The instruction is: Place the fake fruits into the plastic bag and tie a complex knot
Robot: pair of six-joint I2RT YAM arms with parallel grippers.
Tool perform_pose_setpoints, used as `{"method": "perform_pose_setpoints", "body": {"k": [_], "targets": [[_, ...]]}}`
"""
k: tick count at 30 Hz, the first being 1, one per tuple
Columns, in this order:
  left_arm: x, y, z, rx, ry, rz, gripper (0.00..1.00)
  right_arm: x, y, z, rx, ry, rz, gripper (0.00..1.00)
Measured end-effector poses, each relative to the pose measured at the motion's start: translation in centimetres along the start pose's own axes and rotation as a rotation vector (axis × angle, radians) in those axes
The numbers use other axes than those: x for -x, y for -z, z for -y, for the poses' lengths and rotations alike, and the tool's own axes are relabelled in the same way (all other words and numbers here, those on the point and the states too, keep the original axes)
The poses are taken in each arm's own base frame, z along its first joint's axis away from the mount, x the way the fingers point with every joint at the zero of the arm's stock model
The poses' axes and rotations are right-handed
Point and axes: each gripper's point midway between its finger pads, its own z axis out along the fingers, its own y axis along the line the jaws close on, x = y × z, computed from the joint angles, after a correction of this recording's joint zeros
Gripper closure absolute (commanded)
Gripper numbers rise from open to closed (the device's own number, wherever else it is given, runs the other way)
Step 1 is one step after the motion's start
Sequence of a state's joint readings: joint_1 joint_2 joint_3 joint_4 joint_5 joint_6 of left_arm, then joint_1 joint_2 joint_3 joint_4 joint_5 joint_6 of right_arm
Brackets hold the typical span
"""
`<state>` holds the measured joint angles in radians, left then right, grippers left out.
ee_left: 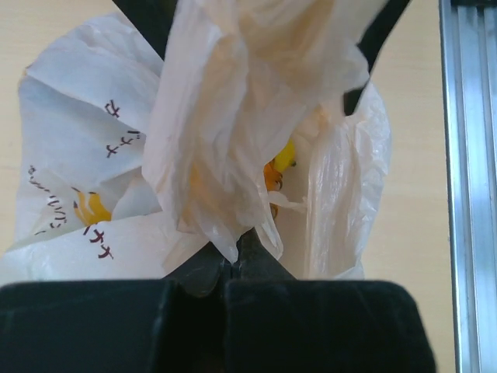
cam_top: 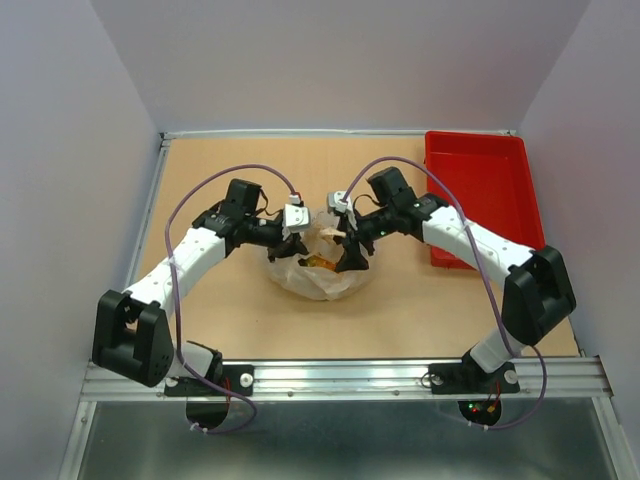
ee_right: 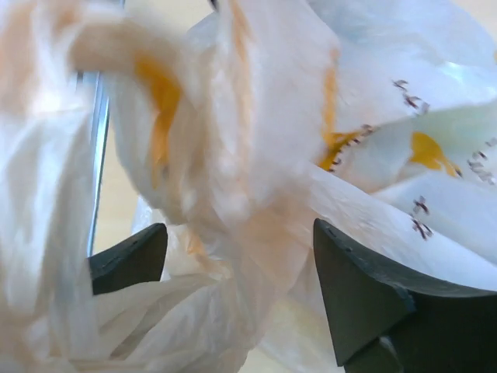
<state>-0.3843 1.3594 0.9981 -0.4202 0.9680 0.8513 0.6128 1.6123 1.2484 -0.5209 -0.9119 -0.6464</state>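
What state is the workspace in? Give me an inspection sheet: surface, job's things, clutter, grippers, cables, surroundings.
Surface: brown table; nothing seen spilled.
Job's things: bag at mid-table, its top gathered upward; fruits inside, orange and yellow showing through the film; no finished knot to be made out.
Clutter: red tray at the far right; nothing seen in it.
Grippers: left gripper shut on bag film; right gripper open, film between its fingers, view blurred.
Cables: purple cables loop over both arms, apart from the bag.
Surroundings: pale walls on three sides; metal rail at the near edge.
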Motion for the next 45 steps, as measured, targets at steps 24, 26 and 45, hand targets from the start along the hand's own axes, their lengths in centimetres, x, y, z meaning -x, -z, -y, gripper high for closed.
{"method": "perform_pose_setpoints", "body": {"k": [24, 26, 45], "targets": [[2.7, 1.2, -2.2, 0.126, 0.179, 0.127, 1.00, 0.6, 9.7, -1.5, -0.330, -0.199, 0.112, 0.00], [2.7, 1.2, -2.3, 0.127, 0.180, 0.128, 1.00, 0.2, 10.6, -0.7, -0.365, -0.224, 0.116, 0.00], [2.8, 1.2, -2.3, 0.128, 0.192, 0.133, 1.00, -2.6, 14.0, -2.6, -0.471, -0.347, 0.203, 0.48]]}}
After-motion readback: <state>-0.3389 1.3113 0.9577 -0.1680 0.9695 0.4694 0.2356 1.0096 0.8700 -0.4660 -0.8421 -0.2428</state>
